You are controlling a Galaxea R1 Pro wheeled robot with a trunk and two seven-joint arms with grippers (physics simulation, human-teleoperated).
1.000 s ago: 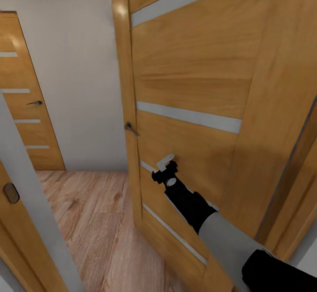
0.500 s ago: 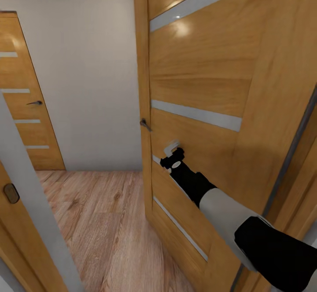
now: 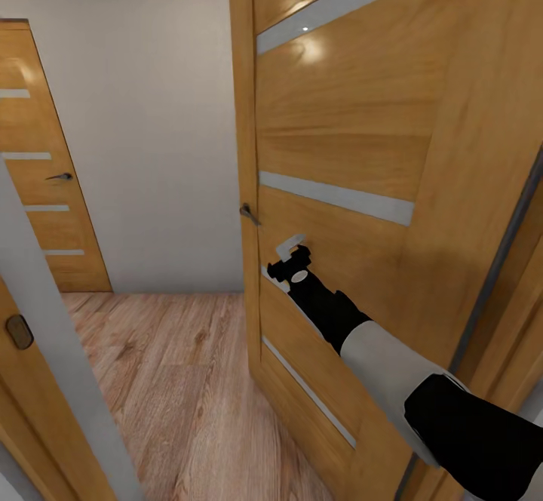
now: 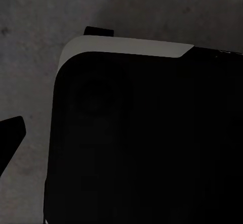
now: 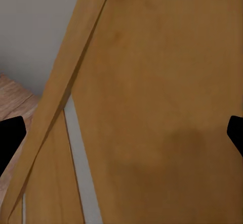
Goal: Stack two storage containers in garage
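The two storage containers are out of view. My right gripper (image 3: pixel 290 248) is stretched forward against the face of a wooden door (image 3: pixel 362 146) with frosted strips, just below and right of its handle (image 3: pixel 247 213). In the right wrist view its dark fingertips (image 5: pixel 10 138) stand wide apart, open and holding nothing, with the door panel (image 5: pixel 162 107) close in front. In the left wrist view one fingertip (image 4: pixel 10 135) sits at the picture's edge beside a black and white part of my own body (image 4: pixel 142 133), over a dark grey mottled surface (image 4: pixel 152 6).
The door stands partly open onto a hallway with a light wood plank floor (image 3: pixel 173 380) and a pale grey wall (image 3: pixel 151 109). A second, closed wooden door (image 3: pixel 38 184) is at the far left. A wooden door frame (image 3: pixel 53 350) runs close by on my left.
The door has swung further open, its edge shifting to the right. My right arm followed it, and the gripper has since edged slightly up and left on the panel.
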